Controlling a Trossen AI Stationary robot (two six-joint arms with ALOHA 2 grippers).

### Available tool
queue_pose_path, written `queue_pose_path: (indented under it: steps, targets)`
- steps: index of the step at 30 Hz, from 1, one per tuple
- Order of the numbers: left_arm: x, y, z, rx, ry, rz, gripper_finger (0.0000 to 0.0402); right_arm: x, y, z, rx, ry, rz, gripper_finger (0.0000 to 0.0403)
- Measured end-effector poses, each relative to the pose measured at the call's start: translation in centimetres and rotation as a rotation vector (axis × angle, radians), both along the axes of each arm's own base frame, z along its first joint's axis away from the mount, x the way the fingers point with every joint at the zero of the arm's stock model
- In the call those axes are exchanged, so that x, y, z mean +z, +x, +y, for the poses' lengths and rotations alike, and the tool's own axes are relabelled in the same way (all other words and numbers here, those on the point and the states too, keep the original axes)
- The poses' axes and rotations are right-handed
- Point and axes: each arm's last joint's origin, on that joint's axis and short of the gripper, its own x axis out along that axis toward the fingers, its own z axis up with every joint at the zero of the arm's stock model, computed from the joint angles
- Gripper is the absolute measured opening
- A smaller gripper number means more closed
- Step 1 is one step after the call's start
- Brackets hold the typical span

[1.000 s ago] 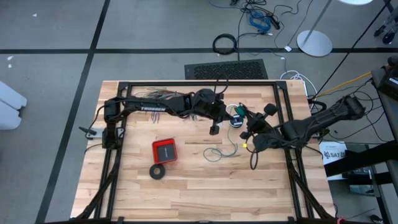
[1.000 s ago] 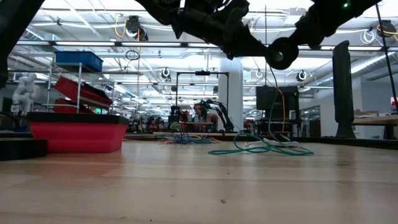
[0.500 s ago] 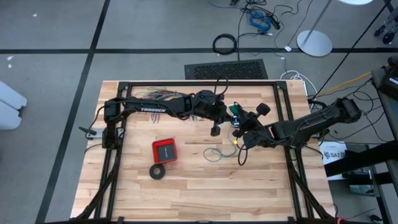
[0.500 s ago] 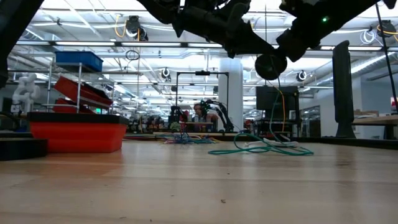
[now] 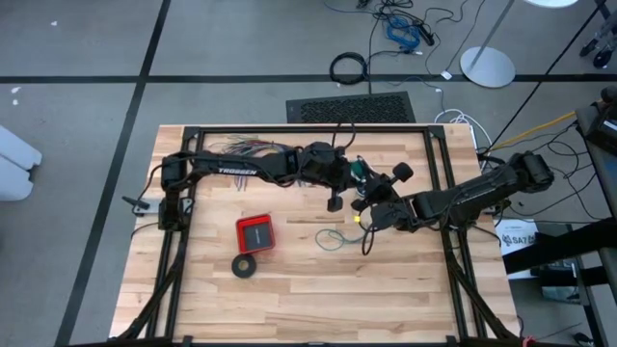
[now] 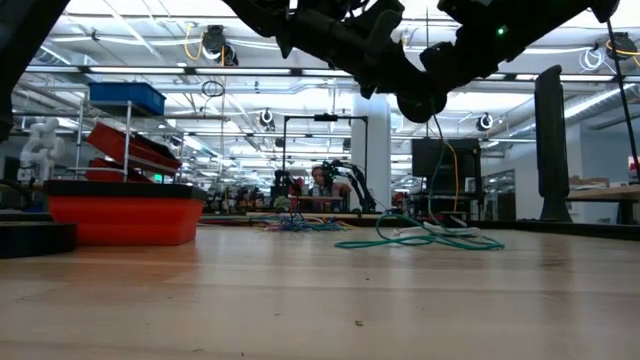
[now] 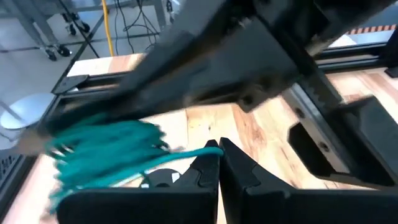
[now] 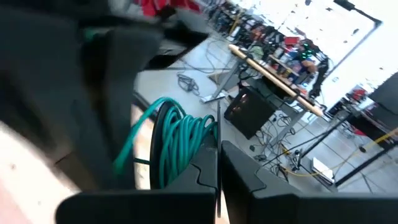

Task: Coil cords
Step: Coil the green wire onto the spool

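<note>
A teal-green wire is wound into a small coil (image 7: 106, 158), (image 8: 180, 140) that hangs above the table's middle. Its loose end lies as a loop on the wood (image 5: 333, 237), (image 6: 420, 240), and one strand (image 6: 430, 170) climbs from the loop toward the grippers. My left gripper (image 5: 355, 176), (image 7: 217, 155) is shut beside the coil. My right gripper (image 5: 364, 200), (image 8: 217, 152) comes in from the right, shut, its tips right next to the coil and the left gripper. My left gripper pinches teal strands (image 7: 198, 151) between its shut fingertips where they leave the coil. The fingers come nearly level from the table's left. The coil hangs beside the fingertips, clear of the table. My right gripper is shut on a thin strand (image 8: 219, 121) that runs straight out from its fingertips, next to the coil. The fingers come nearly level from the table's right. Whether they also touch the coil, I cannot tell.
A red box (image 5: 255, 233), (image 6: 120, 215) and a black tape-like ring (image 5: 244, 265) lie left of the loop. A fan of many-coloured wires (image 5: 241, 146) sits under the left arm. Black frame rails (image 5: 289, 129) run along the table's edges.
My right gripper has moved toward the table's left, sinking a little, and now stands close against the left gripper and the coil. The left gripper has kept its place. The loop on the table lies much as before.
</note>
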Motion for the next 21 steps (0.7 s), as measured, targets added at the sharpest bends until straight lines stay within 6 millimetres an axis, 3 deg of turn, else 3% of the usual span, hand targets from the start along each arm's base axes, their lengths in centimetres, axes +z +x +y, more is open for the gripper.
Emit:
queue_pose_path:
  steps: [9,21]
  targets:
    - [0.8,0.6,-1.7,0.083,0.052,-0.083,0.0016,0.6,0.1,0.0,-0.019,0.042,-0.128,0.0000]
    - [0.9,1.1,-2.3,0.095,0.038,-0.148,0.0029,0.8,0.0,0.2,-0.066,0.044,-0.216,0.0000]
